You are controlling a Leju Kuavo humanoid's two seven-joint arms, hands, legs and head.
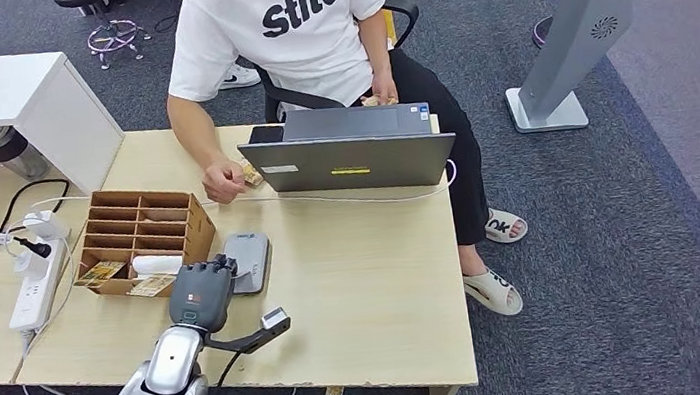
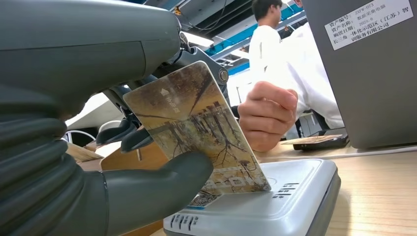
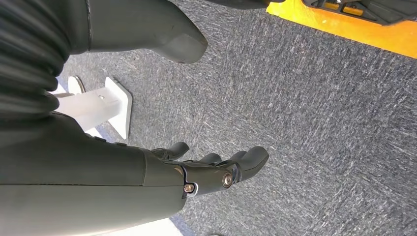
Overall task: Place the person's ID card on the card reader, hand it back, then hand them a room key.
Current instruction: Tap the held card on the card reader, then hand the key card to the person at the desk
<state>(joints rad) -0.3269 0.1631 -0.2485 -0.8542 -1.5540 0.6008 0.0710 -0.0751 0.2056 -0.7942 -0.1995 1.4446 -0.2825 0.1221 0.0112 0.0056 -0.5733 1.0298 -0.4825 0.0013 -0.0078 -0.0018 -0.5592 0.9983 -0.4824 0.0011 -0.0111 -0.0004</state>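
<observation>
Card reader [image 1: 247, 261] lay flat on the table [image 1: 367, 286], and everything else sat around it. Robot's left hand [image 1: 201, 294] hovered at the reader's near-left edge, pinching a card [image 2: 196, 128] between its thick thumb and darker fingers [image 2: 129, 133]. That card, printed with a brownish tree scene, stood tilted, its lower edge at the reader's pale grey top [image 2: 275, 201], seemingly touching it. Whether it was the ID card or a room key could not be told. Just beside the reader, on its left, stood a wooden organizer [image 1: 141, 238] with cards in its front compartments. Beyond the reader sat a grey laptop [image 1: 351, 157], and the person's hand [image 1: 222, 183] rested closed near the laptop's left corner. Robot's right hand [image 3: 216, 172] hung above the carpeted floor [image 3: 314, 123], fingers loosely curled and apart, holding nothing.
</observation>
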